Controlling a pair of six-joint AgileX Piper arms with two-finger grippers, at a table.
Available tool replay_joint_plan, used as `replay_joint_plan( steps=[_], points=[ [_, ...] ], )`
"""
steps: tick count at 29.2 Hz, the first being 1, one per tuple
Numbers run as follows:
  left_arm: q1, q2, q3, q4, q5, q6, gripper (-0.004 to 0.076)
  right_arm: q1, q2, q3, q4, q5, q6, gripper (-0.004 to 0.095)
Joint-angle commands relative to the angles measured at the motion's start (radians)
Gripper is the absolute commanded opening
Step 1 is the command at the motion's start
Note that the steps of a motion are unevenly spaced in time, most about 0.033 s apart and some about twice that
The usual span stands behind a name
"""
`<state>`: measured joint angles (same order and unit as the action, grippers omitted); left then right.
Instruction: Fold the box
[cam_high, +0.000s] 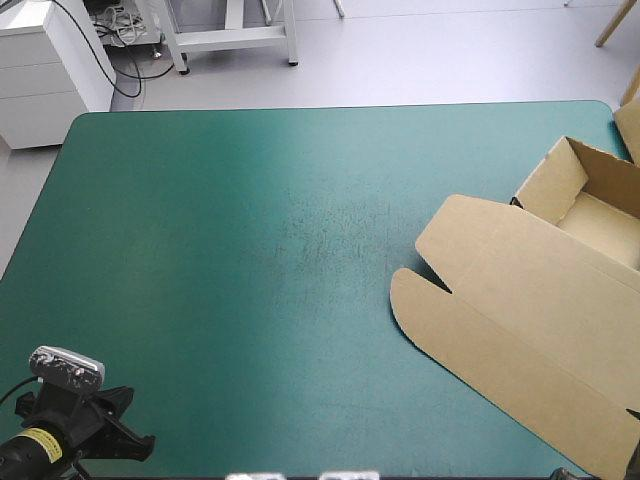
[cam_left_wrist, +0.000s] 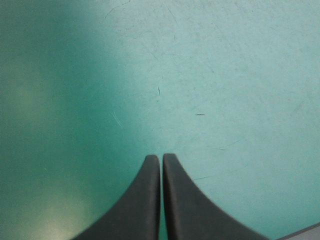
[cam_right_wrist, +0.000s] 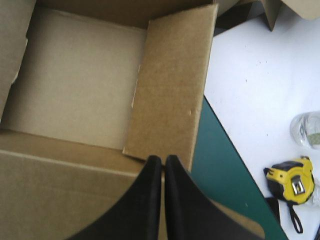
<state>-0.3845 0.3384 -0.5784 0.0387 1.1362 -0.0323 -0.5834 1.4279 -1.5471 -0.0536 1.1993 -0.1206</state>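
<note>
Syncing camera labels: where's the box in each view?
High view: box at the cover's right edge, tray far, lid flat nearer.
Left wrist view: not in it; only cover ahead of the shut left gripper.
Right wrist view: box ahead of and under the shut right gripper.
Shared landmark: the teal-green cover, in all three.

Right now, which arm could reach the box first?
Probably the right: the box lies just ahead of the right gripper, while the left gripper faces only teal-green cover far across the table.
</note>
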Motion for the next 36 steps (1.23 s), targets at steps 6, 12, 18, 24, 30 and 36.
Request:
replay_joint_plan(
  steps=[6,12,18,24,30,36],
  points=[
    [-0.004,0.01,-0.024,-0.001,-0.049,-0.009,-0.0008,0.013,-0.267,0.257,0.017,-0.089,-0.013,-0.0016],
    [-0.004,0.01,-0.024,-0.001,-0.049,-0.009,-0.0008,0.117,-0.432,0.425,0.017,-0.106,-0.013,-0.0016],
    [-0.004,0.01,-0.024,-0.001,-0.049,-0.009,-0.0008,0.27,-0.608,0.601,0.017,-0.115,-0.013,-0.0016],
    [0.001,0.01,-0.024,-0.004,-0.051,-0.009,-0.0008,0.371,-0.76,0.774,0.041,-0.112,-0.013,-0.0016],
    [0.095,0.01,-0.024,-0.005,-0.051,-0.007,-0.0008,0.389,-0.902,0.92,0.205,-0.106,-0.128,-0.0016],
    [0.155,0.01,-0.024,-0.018,-0.051,-0.007,-0.0008,0.389,-1.025,1.001,0.289,-0.091,-0.156,-0.0016]
  ],
)
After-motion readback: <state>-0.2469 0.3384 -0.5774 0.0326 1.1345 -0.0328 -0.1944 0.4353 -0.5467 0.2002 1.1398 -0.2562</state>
